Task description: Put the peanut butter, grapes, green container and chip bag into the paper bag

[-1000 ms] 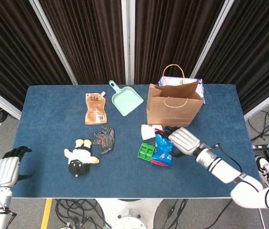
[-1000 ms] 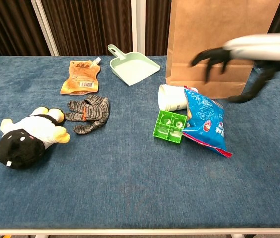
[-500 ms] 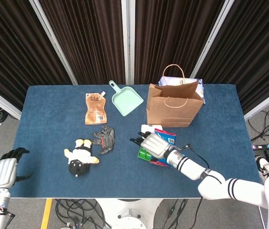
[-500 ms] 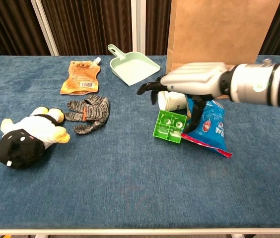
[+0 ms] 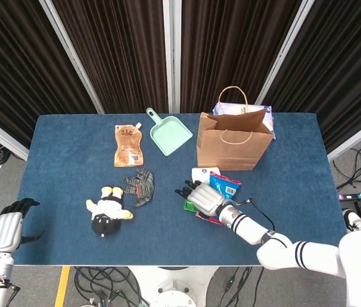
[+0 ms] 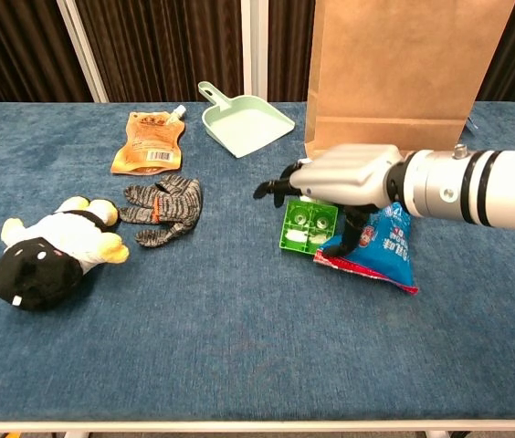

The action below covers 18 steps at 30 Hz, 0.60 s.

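Blue table (image 5: 72, 153) seen from head and chest cameras, items listed from largest to smallest. Paper bag (image 5: 233, 141) stands upright near the far edge, mouth open; its contents are not visible from either view, so whether the peanut butter or grapes are already inside cannot be told, and neither is identifiable on the table. Right robot hand (image 6: 341, 176) hovers low over the cluster in front of the bag, palm down, fingers spread and pointing toward the table centre, thumb reaching down beside the chip bag; it appears to hold nothing, though contact with the items beneath is hidden. Chip bag (image 6: 381, 245) (blue, with red edging) lies flat just in front of the paper bag, touching the green container (image 6: 303, 225), which lies directly under the fingers. A white tub (image 5: 201, 174) lies just behind the container. Left robot hand (image 5: 4, 229) hangs off the near left table edge, well apart from everything, dark fingers curled in on nothing. Not part of the task: plush toy (image 5: 107, 211), mint dustpan (image 5: 168, 134), orange pouch (image 5: 128, 145), striped cloth (image 5: 141, 185). Judged progress: green container and chip bag are both outside the bag, their transfer remaining; the current step looks like reaching for the green container
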{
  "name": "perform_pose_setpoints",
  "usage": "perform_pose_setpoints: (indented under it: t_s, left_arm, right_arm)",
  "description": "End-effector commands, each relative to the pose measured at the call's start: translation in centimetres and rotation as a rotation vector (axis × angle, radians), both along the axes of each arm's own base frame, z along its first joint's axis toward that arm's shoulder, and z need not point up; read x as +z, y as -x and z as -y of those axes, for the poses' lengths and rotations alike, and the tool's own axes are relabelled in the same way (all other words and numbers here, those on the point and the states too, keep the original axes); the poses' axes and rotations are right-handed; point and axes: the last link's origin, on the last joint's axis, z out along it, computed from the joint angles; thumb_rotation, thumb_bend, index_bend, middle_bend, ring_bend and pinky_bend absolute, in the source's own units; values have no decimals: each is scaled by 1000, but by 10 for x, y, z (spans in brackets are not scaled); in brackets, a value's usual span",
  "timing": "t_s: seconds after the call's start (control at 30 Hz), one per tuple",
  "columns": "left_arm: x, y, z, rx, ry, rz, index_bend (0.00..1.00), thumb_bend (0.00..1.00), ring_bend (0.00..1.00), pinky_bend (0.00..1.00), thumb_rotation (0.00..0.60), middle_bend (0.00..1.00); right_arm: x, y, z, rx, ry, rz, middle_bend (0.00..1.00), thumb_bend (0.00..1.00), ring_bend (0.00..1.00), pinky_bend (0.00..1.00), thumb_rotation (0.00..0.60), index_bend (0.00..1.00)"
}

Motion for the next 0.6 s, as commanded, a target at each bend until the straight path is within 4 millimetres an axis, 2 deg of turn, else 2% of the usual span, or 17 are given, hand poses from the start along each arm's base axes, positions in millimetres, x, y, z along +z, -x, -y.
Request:
perform_pose_setpoints:
  t_s: [0.03, 0.2, 0.43, 0.6]
  left_arm:
    - [-1, 0, 0, 1, 1, 2, 352, 82, 255, 280, 600, 337]
    - [-1, 0, 0, -3, 1, 4, 352, 82, 255, 280, 600, 337]
    - [0, 1, -1, -1, -4, 3, 352, 81, 256, 280, 600, 337]
    - [0, 3, 2, 7, -7, 5, 351, 82, 256, 280, 600, 338]
  right_arm:
    - [1, 3, -4, -15, -18, -4, 200, 0, 65, 260, 600, 1]
    - [1, 4, -7, -14, -25, 3, 243, 7, 99, 297, 600, 31]
    - [-8, -3, -7, 7, 3, 49, 314, 160, 186, 402, 600, 130]
    - [-9, -4, -11, 39, 3, 43, 340, 232, 250, 517, 600, 203]
